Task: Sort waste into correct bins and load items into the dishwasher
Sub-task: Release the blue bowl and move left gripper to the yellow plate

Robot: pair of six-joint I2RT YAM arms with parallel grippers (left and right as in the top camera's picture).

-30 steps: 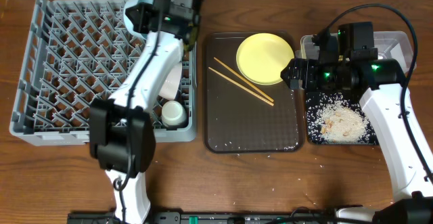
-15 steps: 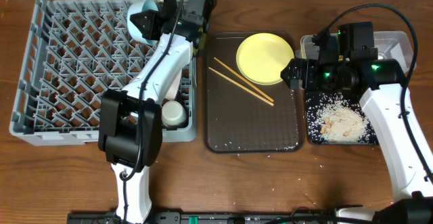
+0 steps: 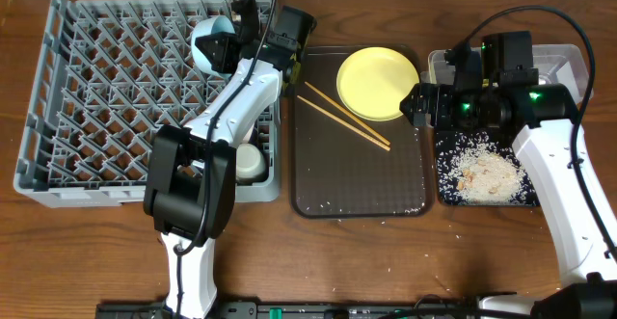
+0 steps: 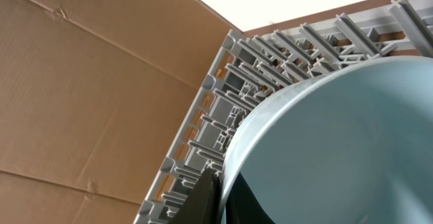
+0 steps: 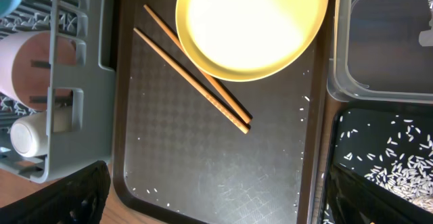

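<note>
Left end effector (image 3: 233, 32) is clamped shut on the rim of the light-blue bowl (image 3: 212, 47). It's holding the bowl tipped up at the back right corner of the big square grey plastic dish rack (image 3: 116, 97). In the left wrist view the bowl fills the lower right of the shot, with one dark finger (image 4: 205, 198) pressed against its rim. Right end effector (image 3: 415, 105) is wide open with nothing in it, hanging at the right edge of the dark-brown serving tray (image 3: 357, 179).

The rack takes up the left side of the wooden table (image 3: 96, 242), and the brown tray is just right of it. Further right is the shallow black rectangular tray (image 3: 442, 170), with the clear rectangular plastic tub (image 3: 564, 64) right behind it.

The round yellow plate (image 3: 378, 83) is in the brown tray's back right corner. A white bowl (image 5: 27, 65) stands on edge between the pegs along the rack's right side, and a small white cup (image 3: 249, 162) lies on its side just in front of it.

The thin wooden chopsticks (image 3: 347, 117) lie diagonally on the brown tray, close to the plate's edge. A pile of whitish rice grains with tan crumbs (image 3: 482, 174) sits in the black tray. A few stray grains are scattered along the brown tray's front edge and on the table.
</note>
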